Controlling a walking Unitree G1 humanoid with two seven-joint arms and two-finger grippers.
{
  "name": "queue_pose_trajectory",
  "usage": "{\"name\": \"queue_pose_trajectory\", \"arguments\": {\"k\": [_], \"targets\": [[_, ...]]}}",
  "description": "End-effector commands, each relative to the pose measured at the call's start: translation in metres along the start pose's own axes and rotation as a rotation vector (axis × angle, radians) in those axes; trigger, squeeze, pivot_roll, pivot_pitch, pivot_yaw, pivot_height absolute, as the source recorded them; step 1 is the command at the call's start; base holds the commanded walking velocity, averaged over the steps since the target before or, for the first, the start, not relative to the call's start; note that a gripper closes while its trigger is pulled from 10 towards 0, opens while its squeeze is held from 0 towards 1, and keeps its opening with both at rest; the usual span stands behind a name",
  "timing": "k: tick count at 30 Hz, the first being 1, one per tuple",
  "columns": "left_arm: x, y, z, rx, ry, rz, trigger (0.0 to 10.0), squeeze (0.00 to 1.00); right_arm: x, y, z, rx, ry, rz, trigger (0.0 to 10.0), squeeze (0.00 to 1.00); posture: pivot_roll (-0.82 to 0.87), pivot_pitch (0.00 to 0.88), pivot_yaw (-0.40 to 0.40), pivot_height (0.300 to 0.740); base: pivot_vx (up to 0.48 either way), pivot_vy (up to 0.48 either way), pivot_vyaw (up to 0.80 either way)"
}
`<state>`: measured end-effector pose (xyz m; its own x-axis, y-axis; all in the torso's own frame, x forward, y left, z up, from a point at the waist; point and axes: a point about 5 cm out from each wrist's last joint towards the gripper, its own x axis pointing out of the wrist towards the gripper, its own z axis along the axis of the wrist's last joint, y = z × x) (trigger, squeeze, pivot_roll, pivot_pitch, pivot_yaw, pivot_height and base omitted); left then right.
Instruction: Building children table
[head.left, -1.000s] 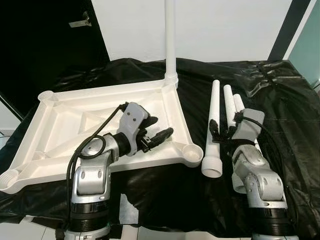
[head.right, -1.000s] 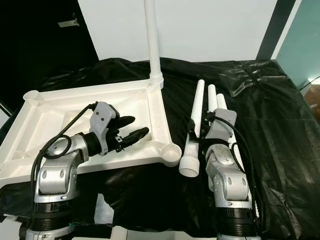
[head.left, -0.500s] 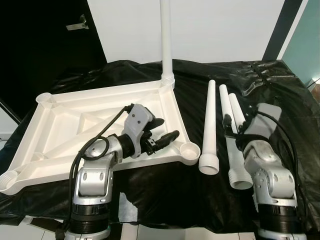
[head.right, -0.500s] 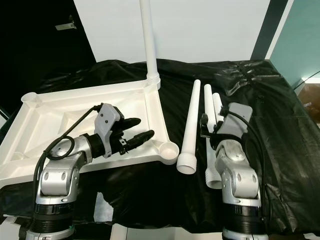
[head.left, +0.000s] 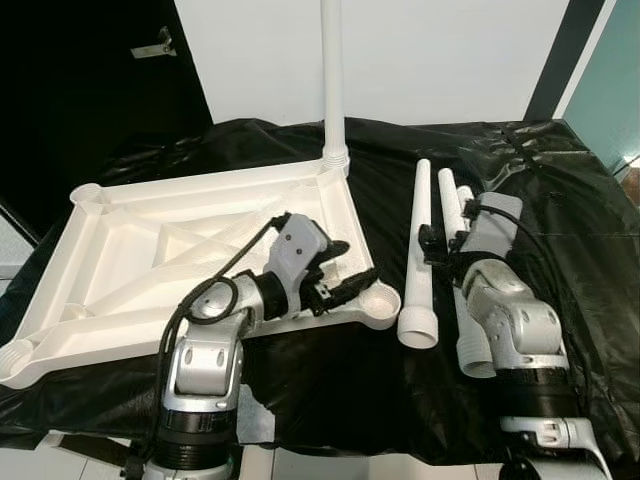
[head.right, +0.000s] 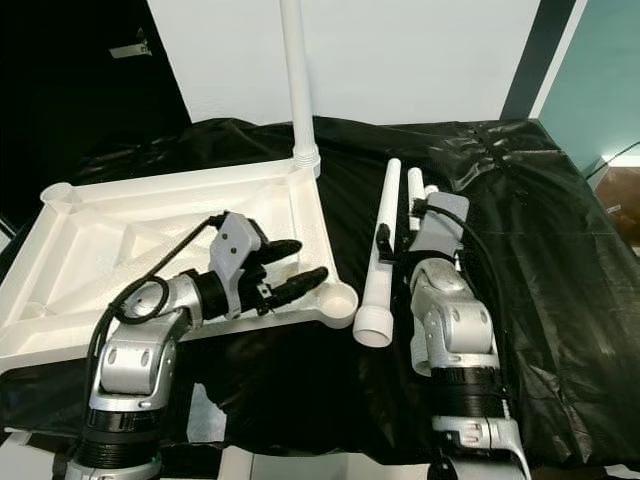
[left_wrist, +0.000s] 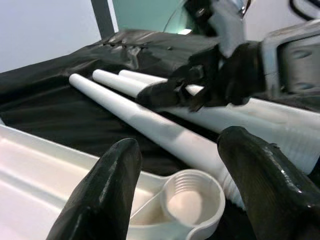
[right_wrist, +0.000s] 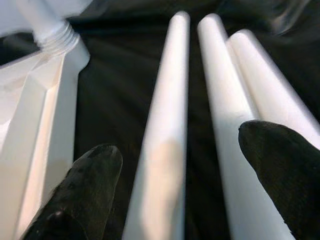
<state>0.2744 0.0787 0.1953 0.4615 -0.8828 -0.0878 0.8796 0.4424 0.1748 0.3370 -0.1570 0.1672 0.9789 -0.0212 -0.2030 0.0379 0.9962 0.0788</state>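
On black-draped table (head.left: 560, 180): white tabletop (head.left: 120, 250) inverted, one leg (head.left: 333, 80) upright in far corner socket; three loose legs (head.left: 418, 250) lying beside it. Left gripper (head.left: 345, 275) jaws released over near corner socket (left_wrist: 192, 202). Right gripper (right_wrist: 175, 185) jaws released, straddling loose legs, grasping nothing

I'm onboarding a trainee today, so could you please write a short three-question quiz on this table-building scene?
1. True or false: one leg already stands upright in the far corner socket of the upside-down tabletop.
2. How many loose table legs lie on the black cloth? A) two B) three C) four
3. Which gripper hovers open over the loose legs: the left gripper or the right gripper?

Key: 1 true; 2 B; 3 the right gripper, while the left one is open beside the near empty socket.
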Motion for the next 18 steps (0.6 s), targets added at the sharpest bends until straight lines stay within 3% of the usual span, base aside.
{"name": "queue_pose_trajectory", "arguments": {"k": [1,12,16,18], "targets": [[-0.004,0.01,-0.001,0.007,0.006,0.217,10.0,0.0,0.003,0.008,-0.007,-0.008,0.053,0.049,10.0,0.0,-0.04,0.031,0.001,0.74,0.0,0.0,0.0],[-0.005,0.013,-0.001,0.017,0.005,0.238,10.0,0.0,0.006,0.015,-0.023,0.098,0.175,0.104,10.0,0.0,-0.03,0.034,-0.009,0.74,0.0,0.0,0.0],[-0.005,0.013,0.0,0.019,0.004,0.238,10.0,0.0,0.006,0.011,-0.027,0.115,0.211,0.072,10.0,0.0,-0.04,0.038,-0.011,0.74,0.0,0.0,0.0],[-0.006,0.014,0.0,0.017,0.0,0.243,10.0,0.0,0.008,0.003,-0.033,0.169,0.285,0.016,10.0,0.0,-0.04,0.039,-0.012,0.74,0.0,0.0,0.0]]}}
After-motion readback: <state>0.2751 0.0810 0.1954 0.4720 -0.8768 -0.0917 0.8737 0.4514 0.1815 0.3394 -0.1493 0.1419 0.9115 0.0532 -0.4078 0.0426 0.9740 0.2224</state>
